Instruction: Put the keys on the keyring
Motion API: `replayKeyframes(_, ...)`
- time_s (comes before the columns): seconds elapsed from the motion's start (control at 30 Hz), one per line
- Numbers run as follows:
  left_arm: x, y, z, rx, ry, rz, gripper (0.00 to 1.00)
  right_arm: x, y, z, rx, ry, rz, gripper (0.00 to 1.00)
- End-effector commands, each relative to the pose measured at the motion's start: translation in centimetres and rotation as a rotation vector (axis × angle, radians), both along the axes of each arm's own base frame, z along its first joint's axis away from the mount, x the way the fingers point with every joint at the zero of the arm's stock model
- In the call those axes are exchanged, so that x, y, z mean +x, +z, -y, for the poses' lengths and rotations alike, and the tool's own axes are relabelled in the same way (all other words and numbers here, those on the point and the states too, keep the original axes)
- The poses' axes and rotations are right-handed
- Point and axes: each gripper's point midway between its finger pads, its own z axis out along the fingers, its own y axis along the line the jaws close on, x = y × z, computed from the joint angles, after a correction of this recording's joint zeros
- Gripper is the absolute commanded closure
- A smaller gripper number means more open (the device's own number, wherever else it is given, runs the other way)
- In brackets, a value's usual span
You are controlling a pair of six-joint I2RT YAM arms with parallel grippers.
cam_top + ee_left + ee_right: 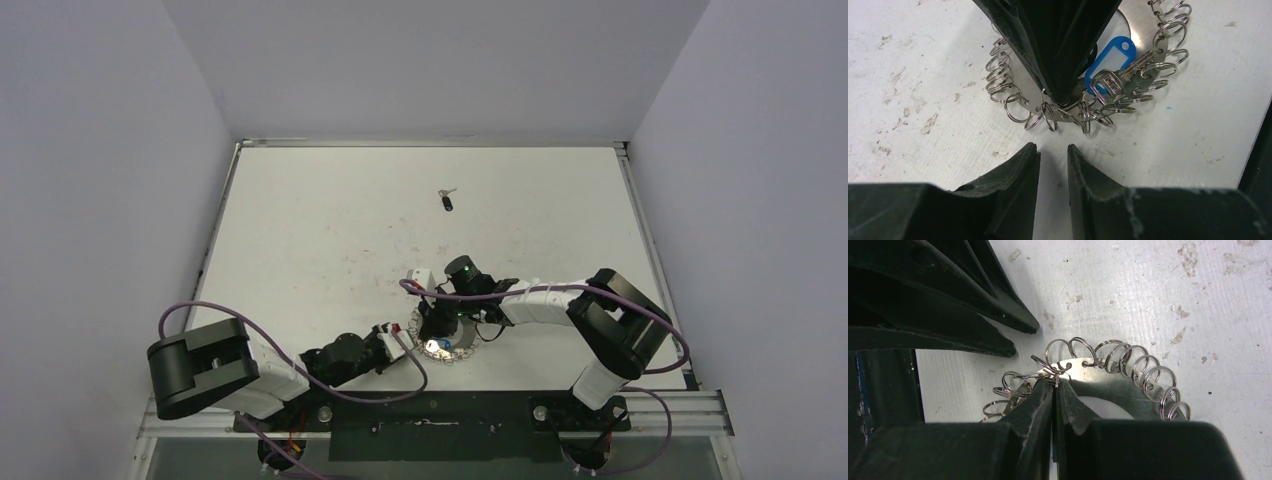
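Note:
The keyring [455, 351] is a flat silvery disc with a hollow centre and many small wire loops along its rim [998, 75]; it lies near the front of the table. My right gripper [437, 335] comes down on it from above and is shut, pinching one rim loop at its fingertips [1054, 385]. My left gripper [1053, 147] sits low on the table just short of the rim, with a narrow empty gap between its fingers. A small key with a black head [447, 202] lies alone far back on the table.
A silver key with a blue plastic tag [1110, 62] lies on the keyring beside the right gripper's fingers [1058, 50]. The left gripper's fingers [998, 315] show at the upper left of the right wrist view. White walls enclose the scuffed table [300, 250].

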Motion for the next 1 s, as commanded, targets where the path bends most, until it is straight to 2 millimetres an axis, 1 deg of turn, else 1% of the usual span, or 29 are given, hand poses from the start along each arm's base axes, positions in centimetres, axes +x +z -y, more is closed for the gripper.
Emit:
replayKeyframes(0.0,0.6,2.3,2.2,-0.103,-0.004,0.022,0.75,0.9,0.1,-0.5,-0.001,-0.009,0.026,1.0)
replayKeyframes(0.3,1.3,1.1,3.0,-0.108,0.02,0.011,0.76,0.9,0.1,-0.5,-0.003,-0.01,0.03,1.0)
replayKeyframes(0.43,1.9,0.6,2.6,-0.111,0.064,0.02,0.76,0.8,0.2,-0.4,-0.004,-0.008,0.029,1.0)
replayKeyframes(0.57,2.1,0.0,2.4,-0.106,0.077,0.028,0.77,0.8,0.2,-0.4,-0.006,-0.004,0.03,1.0)
replayKeyframes(0.63,2.1,0.1,2.4,-0.118,0.077,0.034,0.78,0.8,0.2,-0.3,-0.007,-0.003,0.03,1.0)
replayKeyframes(0.8,2.5,-0.2,1.9,-0.108,0.102,0.053,0.85,0.6,0.3,-0.4,-0.004,0.005,0.028,1.0)
replayKeyframes(0.9,2.6,-0.1,1.7,-0.103,0.103,0.066,1.0,0.6,0.3,-0.3,-0.006,0.009,0.031,1.0)
replayKeyframes(0.97,2.6,0.1,1.7,-0.106,0.101,0.069,1.0,0.5,0.4,-0.2,-0.007,0.011,0.033,1.0)
